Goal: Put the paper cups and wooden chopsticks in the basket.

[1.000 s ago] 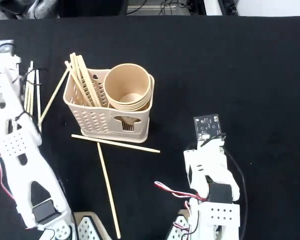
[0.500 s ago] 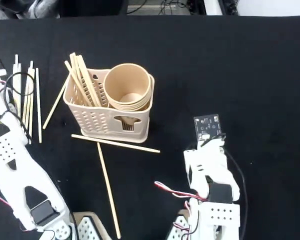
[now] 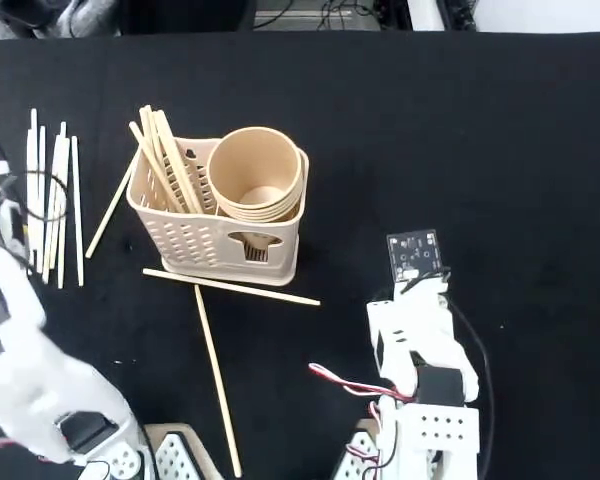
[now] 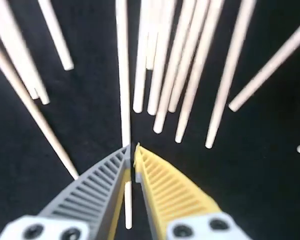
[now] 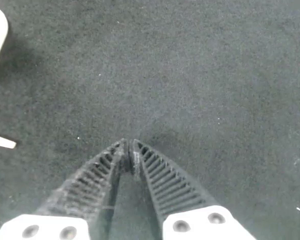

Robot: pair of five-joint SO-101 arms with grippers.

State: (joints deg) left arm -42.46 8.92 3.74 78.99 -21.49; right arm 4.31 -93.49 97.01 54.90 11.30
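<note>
**Left side.** The left arm (image 3: 20, 340) sits at the table's (image 3: 500, 140) left edge, over a loose row of chopsticks (image 3: 55, 200) lying flat and nearly parallel, so one can be picked at a time. The left gripper (image 4: 132, 148) has its jaws closed, tips almost touching. One chopstick (image 4: 123, 75) runs in line beneath them; it appears to lie underneath rather than be clamped.

**Centre.** The basket (image 3: 195, 240) holds the stacked cups (image 3: 255, 175) and an upright bundle of chopsticks (image 3: 170, 160). Two stray chopsticks (image 3: 230, 287) lie on the table in front of it.

**Right side.** The right gripper (image 5: 128, 147) is closed on nothing, above bare table.
</note>
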